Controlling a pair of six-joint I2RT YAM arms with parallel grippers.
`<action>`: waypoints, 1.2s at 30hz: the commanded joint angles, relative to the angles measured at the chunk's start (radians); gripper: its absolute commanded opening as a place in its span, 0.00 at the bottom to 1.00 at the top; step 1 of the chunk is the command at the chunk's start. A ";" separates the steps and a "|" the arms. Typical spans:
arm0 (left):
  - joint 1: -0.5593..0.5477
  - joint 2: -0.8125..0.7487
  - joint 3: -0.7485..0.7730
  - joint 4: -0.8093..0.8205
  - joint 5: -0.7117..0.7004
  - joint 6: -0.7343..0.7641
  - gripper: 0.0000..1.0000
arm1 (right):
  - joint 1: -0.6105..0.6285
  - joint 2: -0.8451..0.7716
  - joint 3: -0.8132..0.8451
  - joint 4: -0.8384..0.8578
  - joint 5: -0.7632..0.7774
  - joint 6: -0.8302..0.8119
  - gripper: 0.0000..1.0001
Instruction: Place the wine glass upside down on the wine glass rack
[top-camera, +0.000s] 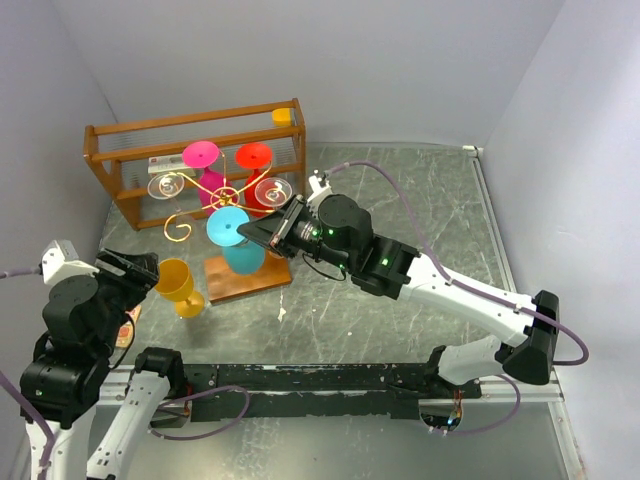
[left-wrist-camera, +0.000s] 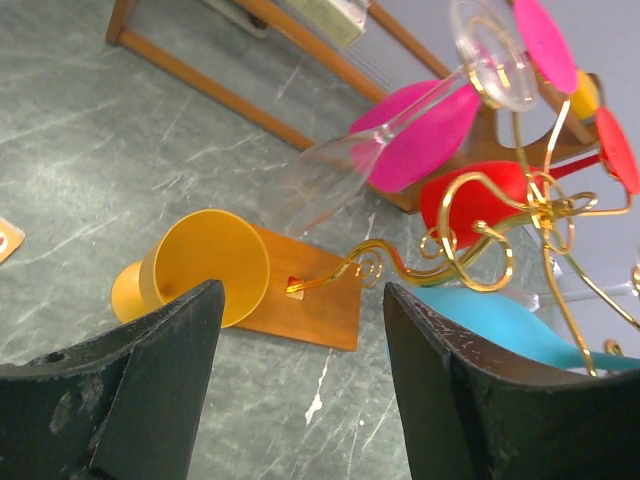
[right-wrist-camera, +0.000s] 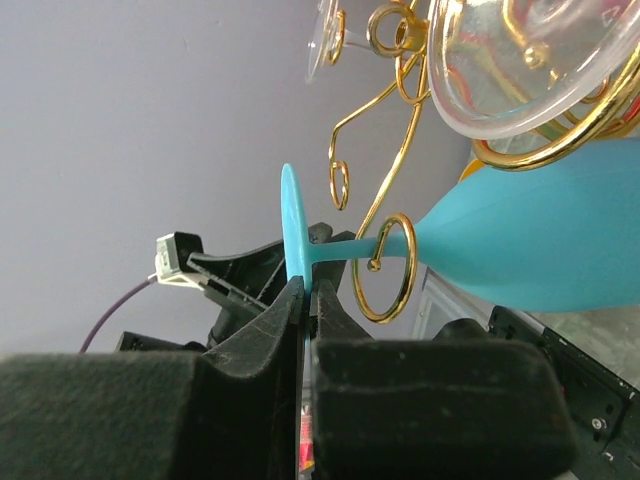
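Observation:
The gold wire wine glass rack (top-camera: 226, 194) stands on its wooden base (top-camera: 252, 279). Pink, red and two clear glasses hang from it upside down. A blue wine glass (top-camera: 229, 226) hangs with its stem inside a gold scroll loop (right-wrist-camera: 385, 268), bowl (right-wrist-camera: 540, 240) downward. My right gripper (right-wrist-camera: 308, 290) is shut on the rim of its blue foot (right-wrist-camera: 293, 230). A yellow wine glass (top-camera: 178, 285) stands on the table beside the base. My left gripper (left-wrist-camera: 302, 300) is open just left of it, with nothing between its fingers and the yellow glass (left-wrist-camera: 205, 265) ahead.
An orange-brown wooden open-frame crate (top-camera: 100, 160) stands behind the rack against the back wall. A small card (top-camera: 128, 325) lies on the table by the left arm. Grey walls close in the left, back and right sides.

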 joint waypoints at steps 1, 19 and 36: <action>0.000 0.018 -0.027 -0.054 -0.057 -0.073 0.76 | -0.016 -0.019 -0.004 0.031 -0.035 -0.041 0.00; 0.000 0.038 -0.128 -0.169 -0.163 -0.271 0.77 | -0.028 -0.063 -0.041 -0.024 -0.077 -0.063 0.00; 0.000 0.034 -0.208 -0.145 -0.196 -0.324 0.75 | -0.040 -0.092 -0.046 -0.065 0.089 -0.086 0.00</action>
